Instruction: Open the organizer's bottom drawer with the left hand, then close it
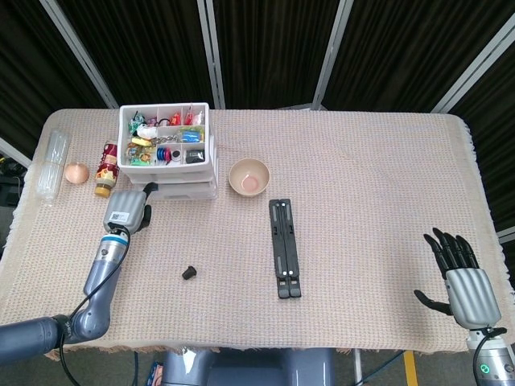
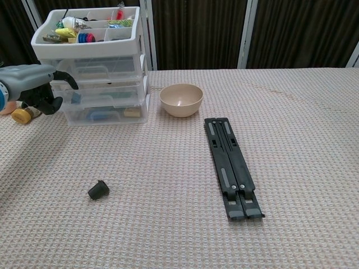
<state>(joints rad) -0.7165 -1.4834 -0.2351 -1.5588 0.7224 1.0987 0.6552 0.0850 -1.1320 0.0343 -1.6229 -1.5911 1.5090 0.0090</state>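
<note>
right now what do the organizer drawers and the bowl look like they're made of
Organizer: likely plastic, with an opaque white frame and clear glossy drawers whose contents show through. Bowl: smooth beige, matte; plastic or ceramic, cannot tell.

The head view looks steeply down from above the robot's side of the table point(image 1: 362, 161), taking in the whole cloth top and the dark curtains beyond; the chest view sits low and nearer, looking obliquely down across the surface (edges cut off); both share the organizer point(image 1: 167, 153) point(image 2: 92, 67), bowl point(image 1: 249, 177) point(image 2: 181, 100) and folded black stand point(image 1: 283, 248) point(image 2: 231, 166).
</note>
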